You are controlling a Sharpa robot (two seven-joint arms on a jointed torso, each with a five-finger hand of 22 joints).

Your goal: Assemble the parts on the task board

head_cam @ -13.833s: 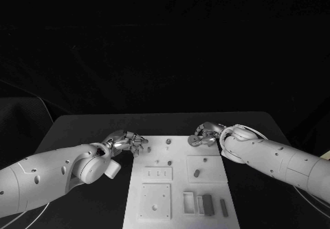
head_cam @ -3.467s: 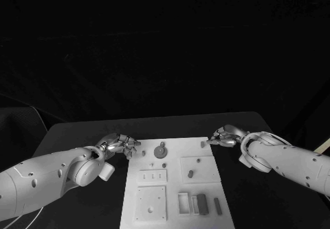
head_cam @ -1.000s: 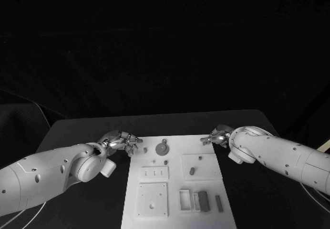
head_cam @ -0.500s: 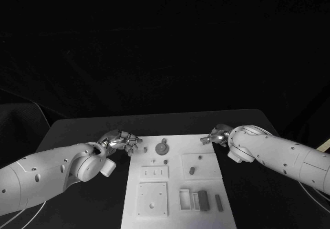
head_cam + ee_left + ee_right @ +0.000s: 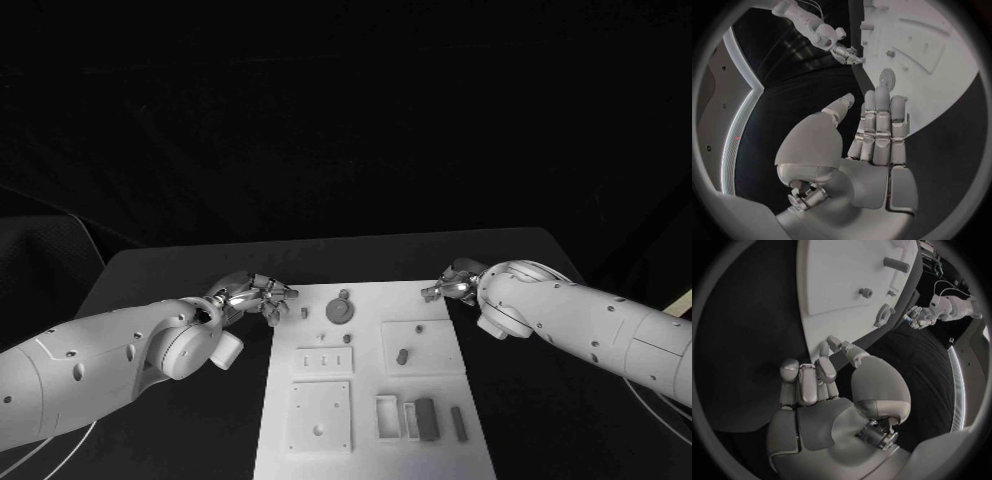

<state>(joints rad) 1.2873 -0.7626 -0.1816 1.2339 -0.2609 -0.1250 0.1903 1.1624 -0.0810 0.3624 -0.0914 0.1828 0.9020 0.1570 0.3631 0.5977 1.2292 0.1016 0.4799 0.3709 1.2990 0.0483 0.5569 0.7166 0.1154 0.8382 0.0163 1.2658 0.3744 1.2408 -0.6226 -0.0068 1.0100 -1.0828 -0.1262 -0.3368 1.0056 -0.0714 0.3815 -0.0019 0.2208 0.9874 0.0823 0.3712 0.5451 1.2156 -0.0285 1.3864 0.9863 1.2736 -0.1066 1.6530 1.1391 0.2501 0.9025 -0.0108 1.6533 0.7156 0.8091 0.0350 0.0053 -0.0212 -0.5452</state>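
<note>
Since half a second ago, no visible change. Left hand (image 5: 258, 297) empty, fingers apart, at the white rectangular task board's (image 5: 372, 440) far-left corner; right hand (image 5: 450, 288) likewise at far-right. One round grey gear (image 5: 340, 310) near the far edge; two grey bars (image 5: 427, 419) near.

Task board (image 5: 372, 400): near end cut off by the head view's bottom edge.
Right hand (image 5: 453, 284): largely in view beyond the end of its own arm.
</note>
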